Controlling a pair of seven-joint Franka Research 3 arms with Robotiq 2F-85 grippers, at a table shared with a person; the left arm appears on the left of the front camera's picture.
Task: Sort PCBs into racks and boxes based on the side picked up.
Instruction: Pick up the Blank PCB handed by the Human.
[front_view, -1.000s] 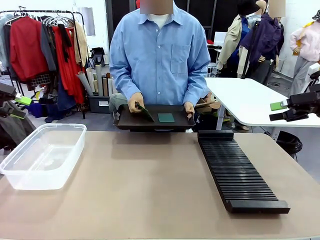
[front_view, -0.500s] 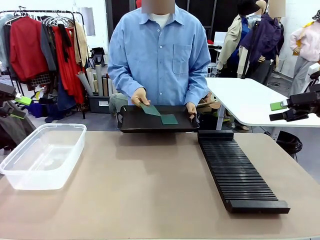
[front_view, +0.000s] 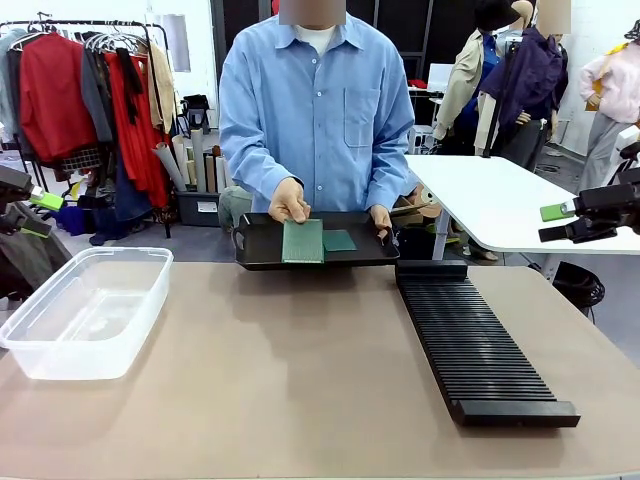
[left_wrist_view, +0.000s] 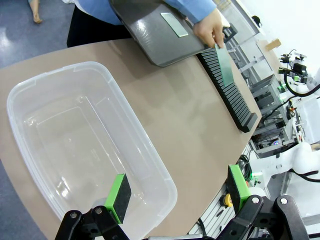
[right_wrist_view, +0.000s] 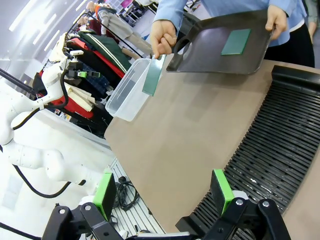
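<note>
At the far side a person holds a shallow black tray (front_view: 260, 252) and, in the other hand (front_view: 290, 201), the larger PCB (front_view: 303, 241) upright over the tray's front edge. The smaller PCB (front_view: 339, 240) lies flat in the tray. The clear box (front_view: 85, 310) stands at the left and the black slotted rack (front_view: 470, 340) at the right. My left gripper (front_view: 35, 213) hangs open at the far left, above the box (left_wrist_view: 85, 145). My right gripper (front_view: 552, 222) is open at the far right. Both wrist views show the held PCB (left_wrist_view: 225, 64) (right_wrist_view: 152, 75).
The brown tabletop (front_view: 300, 370) lies bare between box and rack. A white table (front_view: 490, 200) and a clothes rail (front_view: 90, 90) stand behind the person. In the right wrist view the other arm (right_wrist_view: 35, 100) rises beyond the box (right_wrist_view: 127, 90).
The person has lifted the larger PCB out of the tray and turned it to face me at the tray's front edge. Neither gripper has moved.
</note>
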